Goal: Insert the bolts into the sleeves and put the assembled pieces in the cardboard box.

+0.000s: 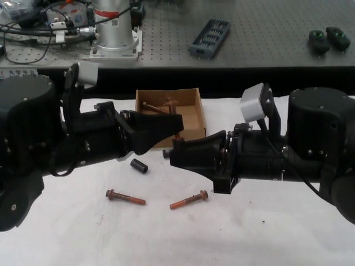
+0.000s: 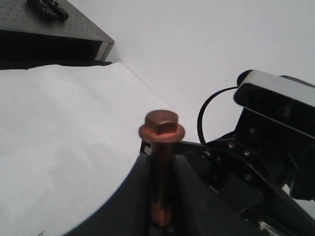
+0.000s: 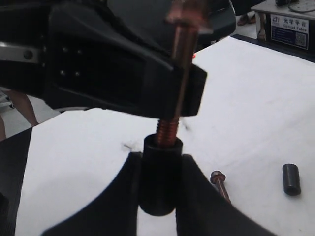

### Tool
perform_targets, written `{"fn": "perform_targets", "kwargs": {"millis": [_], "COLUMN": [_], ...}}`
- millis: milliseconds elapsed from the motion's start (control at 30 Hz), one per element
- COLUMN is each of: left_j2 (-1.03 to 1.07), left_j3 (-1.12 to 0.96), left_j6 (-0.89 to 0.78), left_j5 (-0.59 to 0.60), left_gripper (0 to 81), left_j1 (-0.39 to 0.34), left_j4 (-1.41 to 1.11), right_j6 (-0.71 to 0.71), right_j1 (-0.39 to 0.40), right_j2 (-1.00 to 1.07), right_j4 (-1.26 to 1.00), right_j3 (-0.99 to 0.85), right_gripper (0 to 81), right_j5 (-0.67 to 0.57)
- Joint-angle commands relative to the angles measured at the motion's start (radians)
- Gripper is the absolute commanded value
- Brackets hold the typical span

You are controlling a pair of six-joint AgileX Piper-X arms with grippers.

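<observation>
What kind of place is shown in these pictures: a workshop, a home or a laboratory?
Probably a robotics laboratory. A grey metal table drilled with a grid of holes stands behind the white-covered bench, a silver metal column stands on it, and black cables lie beside it.

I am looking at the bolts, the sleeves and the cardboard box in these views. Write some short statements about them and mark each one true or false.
1. The left gripper holds a bolt. True.
2. The right gripper is open and empty. False: it is shut on a black sleeve.
3. The bolt's threaded end sits at the mouth of the black sleeve. True.
4. The cardboard box is empty. False: copper-coloured pieces lie in it.
5. Two loose bolts lie on the white cloth. True.
6. Every sleeve is in a gripper. False: a spare sleeve lies on the white cloth.
</observation>
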Motion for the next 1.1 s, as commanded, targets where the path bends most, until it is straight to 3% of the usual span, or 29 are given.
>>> {"fn": "perform_targets", "kwargs": {"millis": [0,367,500,667,700,933,1067], "left_j2": [0.003,0.003,0.003,0.003,0.003,-0.061,-0.171], "left_j3": [-0.001,-0.001,-0.001,-0.001,-0.001,-0.001,0.001], "left_j6": [0.019,0.162,0.162,0.157,0.155,0.081,0.149], "left_j5": [0.045,0.104,0.105,0.054,0.046,0.047,0.057], "left_gripper": [0.6,1.4,15.1,48.9,51.9,47.3,44.0], "left_j1": [-0.002,-0.002,0.001,0.023,0.03,0.128,0.196], "left_j4": [0.059,0.117,0.117,0.117,0.117,0.117,0.147], "right_j6": [0.031,0.062,0.065,0.065,0.065,0.057,-0.018], "right_j1": [-0.015,-0.021,-0.021,-0.021,-0.021,-0.033,-0.074], "right_j2": [-0.01,-0.01,-0.01,-0.01,-0.01,-0.01,0.021], "right_j4": [-0.072,-0.104,-0.104,-0.104,-0.104,-0.056,0.087], "right_j3": [-0.014,-0.014,-0.014,-0.014,-0.014,-0.023,-0.098], "right_gripper": [5.0,5.0,5.0,5.0,5.0,5.0,5.0], "right_j5": [0.053,0.06,0.06,0.01,0.003,0.026,0.069]}}
